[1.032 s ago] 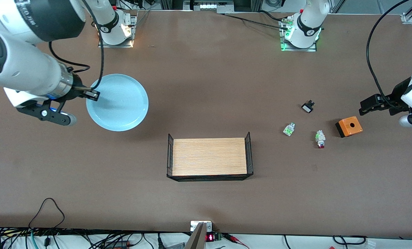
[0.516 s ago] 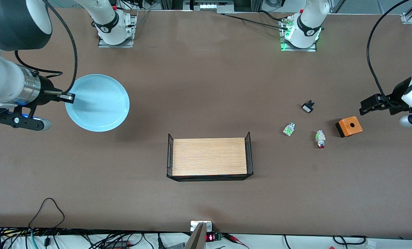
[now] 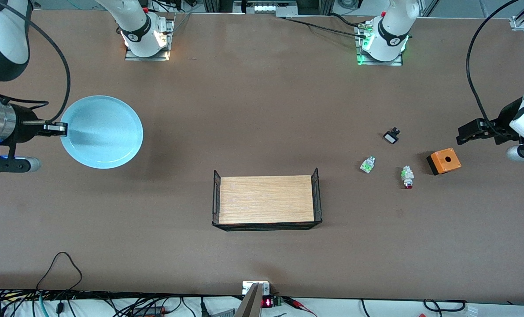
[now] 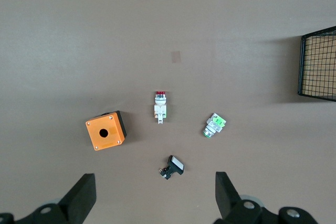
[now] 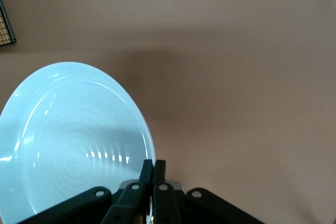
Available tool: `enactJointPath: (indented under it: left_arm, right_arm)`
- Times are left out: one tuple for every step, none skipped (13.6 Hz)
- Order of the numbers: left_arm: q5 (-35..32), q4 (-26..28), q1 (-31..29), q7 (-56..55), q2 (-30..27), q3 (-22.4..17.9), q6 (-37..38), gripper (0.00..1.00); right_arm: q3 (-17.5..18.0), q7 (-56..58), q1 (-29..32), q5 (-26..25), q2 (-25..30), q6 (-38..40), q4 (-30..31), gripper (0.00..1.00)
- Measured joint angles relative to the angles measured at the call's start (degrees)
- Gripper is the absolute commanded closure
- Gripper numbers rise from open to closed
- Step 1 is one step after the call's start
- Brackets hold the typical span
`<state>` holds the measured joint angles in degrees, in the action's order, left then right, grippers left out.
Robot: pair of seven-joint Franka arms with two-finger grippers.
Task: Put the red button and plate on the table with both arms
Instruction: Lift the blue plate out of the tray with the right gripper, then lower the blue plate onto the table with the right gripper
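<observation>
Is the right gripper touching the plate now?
Touching. In the right wrist view, the right gripper has its fingers shut on the rim of the plate.

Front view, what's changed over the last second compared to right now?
The right gripper, shut on the plate's rim, has carried the plate toward the right arm's end of the table. Nothing was let go or newly grasped. The left gripper stays open, waiting above the table near the orange box. The red button, green button, black-and-white part and tray have not moved.
</observation>
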<state>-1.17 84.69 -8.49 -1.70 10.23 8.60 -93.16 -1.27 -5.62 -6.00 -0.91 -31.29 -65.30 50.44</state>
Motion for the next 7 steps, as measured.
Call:
enactJointPath:
  left_arm:
    - [0.00, 0.00, -0.01, 0.00, 0.00, -0.02, 0.57, 0.00]
    - [0.00, 0.00, -0.04, 0.00, 0.00, -0.04, 1.18, 0.00]
    - [0.00, 0.01, -0.06, 0.00, 0.00, -0.06, 1.44, 0.00]
    - [0.00, 0.01, -0.08, 0.01, 0.01, -0.06, 1.56, 0.00]
    - [0.00, 0.01, -0.09, 0.02, 0.01, -0.06, 1.61, 0.00]
    - [0.00, 0.01, -0.09, 0.03, 0.01, -0.06, 1.62, 0.00]
    - [0.00, 0.01, -0.09, 0.04, 0.01, -0.06, 1.63, 0.00]
  right_arm:
    - [0.16, 0.33, -0.20, 0.06, -0.21, -1.12, 0.91, 0.98]
    - [0.36, 0.54, -0.50, 0.07, -0.30, -3.26, 2.57, 0.97]
    - [0.43, 0.78, -0.75, 0.07, -0.21, -6.28, 4.92, 0.97]
    - [0.43, 1.27, -0.83, 0.07, 0.29, -10.00, 8.10, 0.97]
    - [0.42, 2.05, -0.78, 0.07, 1.22, -13.77, 11.83, 0.97]
    - [0.38, 2.70, -0.68, 0.06, 2.53, -17.47, 15.96, 0.97]
    - [0.27, 3.01, -0.46, 0.00, 3.97, -20.73, 19.89, 0.97]
